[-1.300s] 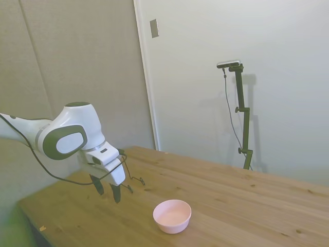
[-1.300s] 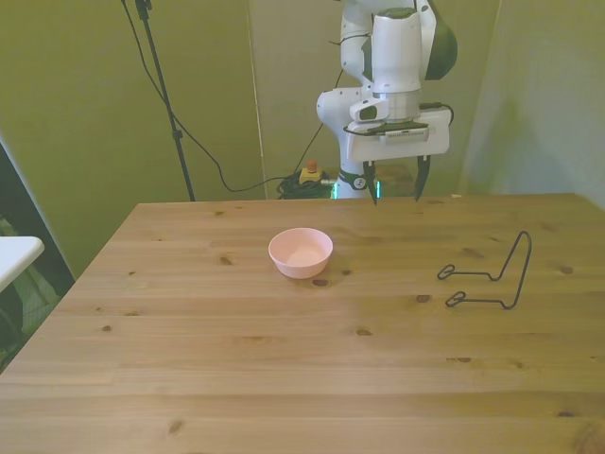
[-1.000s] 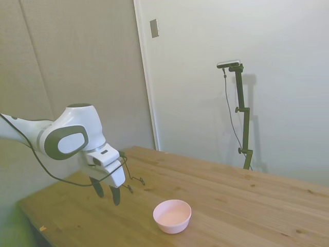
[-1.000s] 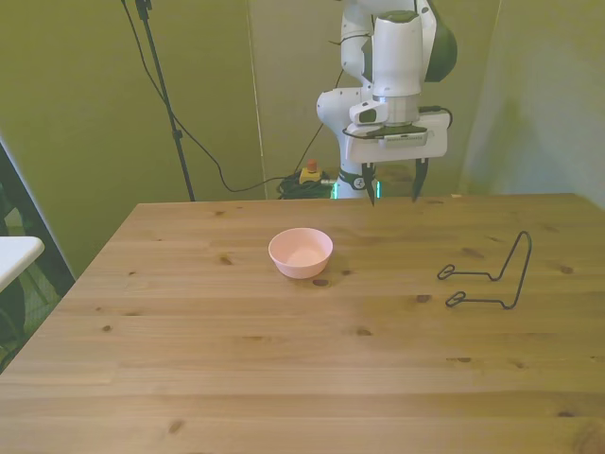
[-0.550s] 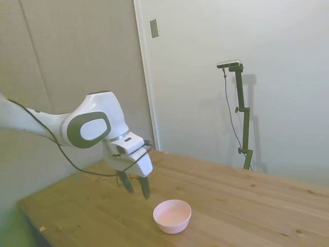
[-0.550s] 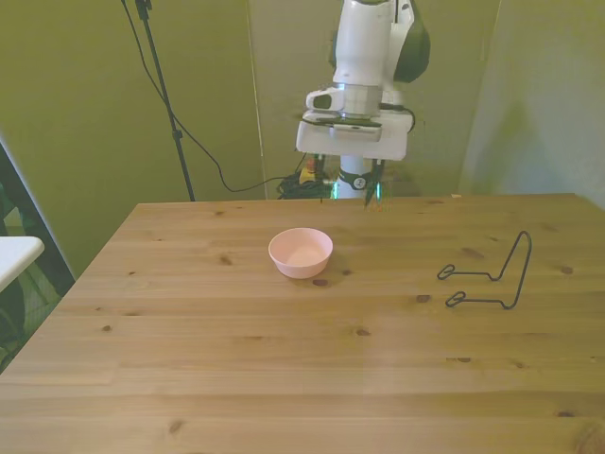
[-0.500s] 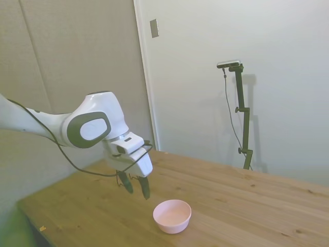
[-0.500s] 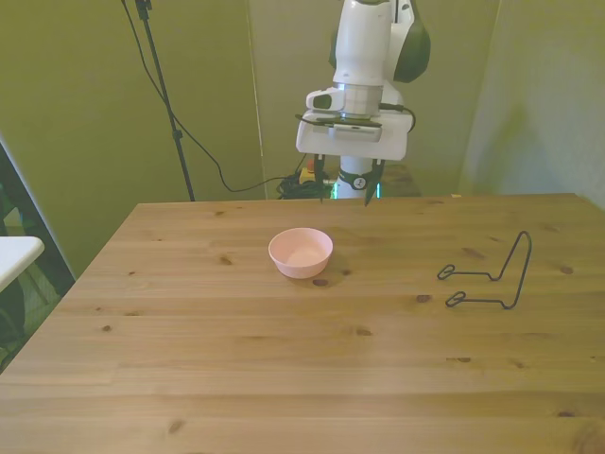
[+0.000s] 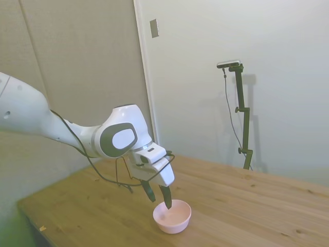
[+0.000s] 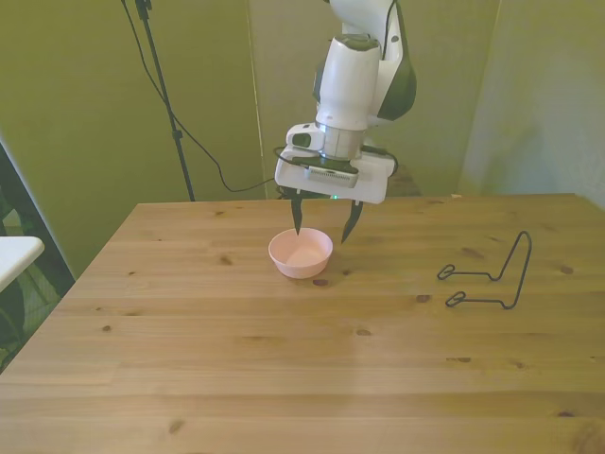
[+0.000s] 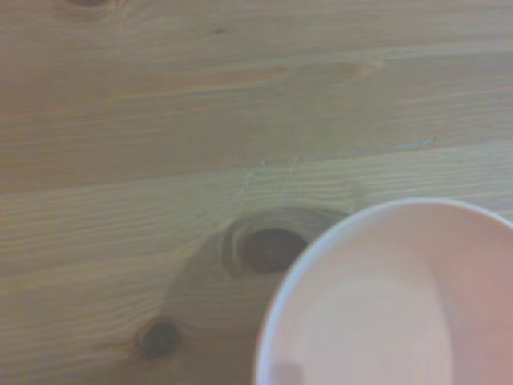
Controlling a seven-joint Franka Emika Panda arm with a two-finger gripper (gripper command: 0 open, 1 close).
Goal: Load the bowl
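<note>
The bowl [image 9: 174,218] is small, round and pale pink, and it stands upright and empty on the wooden table [image 9: 257,206]. In the front view the bowl [image 10: 301,255] lies left of the table's middle, toward the far edge. My gripper [image 10: 321,234] hangs just above the bowl's far rim, open, with one finger near each side of the rim and nothing between them. From the side, the gripper [image 9: 160,201] points down at the bowl's near-left edge. The wrist view shows part of the bowl [image 11: 393,305] beside a dark knot in the wood.
A thin black wire stand [image 10: 492,274] lies on the table toward the front view's right, well away from the bowl. A white surface [image 10: 14,253] shows beyond the table's edge on the front view's left.
The arm has swung from above the table's far edge toward the bowl and come down, so the open gripper now hangs right over the bowl. The bowl has not moved.
</note>
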